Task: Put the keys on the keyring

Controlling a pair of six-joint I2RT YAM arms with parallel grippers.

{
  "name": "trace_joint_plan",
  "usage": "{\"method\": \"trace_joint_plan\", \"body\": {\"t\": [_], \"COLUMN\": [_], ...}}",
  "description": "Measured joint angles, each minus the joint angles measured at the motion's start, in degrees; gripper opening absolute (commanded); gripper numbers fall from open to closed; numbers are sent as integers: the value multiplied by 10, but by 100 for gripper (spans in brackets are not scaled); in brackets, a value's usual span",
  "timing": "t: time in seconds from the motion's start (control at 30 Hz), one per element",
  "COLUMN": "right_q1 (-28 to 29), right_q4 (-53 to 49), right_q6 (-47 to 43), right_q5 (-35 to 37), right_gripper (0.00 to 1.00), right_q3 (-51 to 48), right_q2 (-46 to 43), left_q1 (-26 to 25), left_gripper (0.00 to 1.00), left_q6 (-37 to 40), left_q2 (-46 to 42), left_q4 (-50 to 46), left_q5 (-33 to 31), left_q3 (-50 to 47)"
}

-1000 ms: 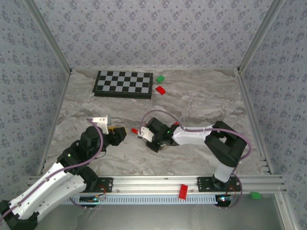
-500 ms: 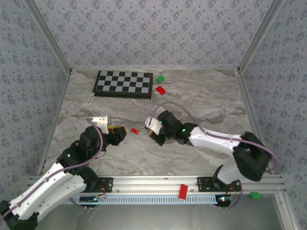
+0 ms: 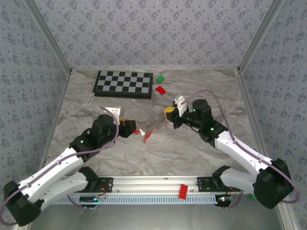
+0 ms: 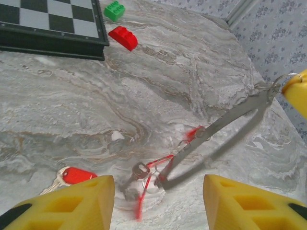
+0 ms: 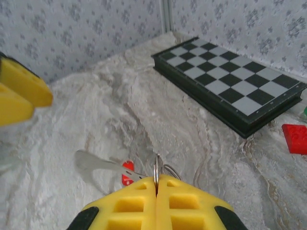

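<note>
Two arms reach in from the near edge of the counter (image 3: 201,153). Your left arm (image 3: 62,163) runs toward the middle. The left claw (image 3: 128,128) is well above the marble, released, its yellow fingers (image 4: 72,201) spread and pinching nothing. Just right of that claw one key (image 4: 76,175) lies flat on the counter.

The low end of the keyring (image 4: 225,122) hangs beyond those fingers. More red keys (image 4: 152,167) are bunched there, too blurred to tell whether they are threaded on.

Your right arm (image 3: 240,151) stretches long from its base toward the centre. The right claw (image 5: 157,184) is raised and clenched on the keyring wire, so the ring hangs tilted down toward the left claw.

A second ago your right arm was folded, with its claw low beside the left one. It has since swung back and to the right, lifting the ring, and your left arm has pushed farther in.

Farthest back lies the chessboard (image 3: 123,84), with a red block (image 3: 160,89) and a green block (image 3: 159,78) by its right end.
</note>
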Motion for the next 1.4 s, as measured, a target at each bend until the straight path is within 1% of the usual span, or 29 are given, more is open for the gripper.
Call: {"method": "trace_joint_plan", "body": {"t": [0.23, 0.37, 0.57, 0.7, 0.83, 0.93, 1.1, 1.23, 1.4], "right_q1": [-44, -77, -101, -115, -133, -142, -145, -145, -141], "right_q4": [77, 141, 252, 342, 444, 506, 565, 568, 545], "right_q6": [77, 140, 250, 351, 485, 588, 708, 737, 728], "right_q5": [-82, -143, -221, -259, -269, -259, -243, -240, -237], "right_gripper": [0, 0, 0, 0, 0, 0, 0, 0, 0], "right_q3": [-3, -3, -1, 6, 24, 40, 54, 55, 56], "right_q2": [-4, 3, 54, 103, 160, 201, 247, 251, 244], "left_q1": [0, 0, 7, 9, 10, 10, 11, 11, 11], "left_gripper": [52, 52, 52, 52, 52, 52, 52, 52, 52], "left_q6": [28, 47, 65, 66, 66, 64, 57, 53, 53], "left_q2": [94, 124, 140, 142, 142, 142, 141, 138, 126], "left_q4": [13, 13, 14, 14, 18, 22, 28, 27, 27], "left_q5": [35, 57, 83, 93, 99, 101, 103, 103, 103], "left_q3": [85, 131, 168, 171, 171, 171, 171, 170, 170]}}
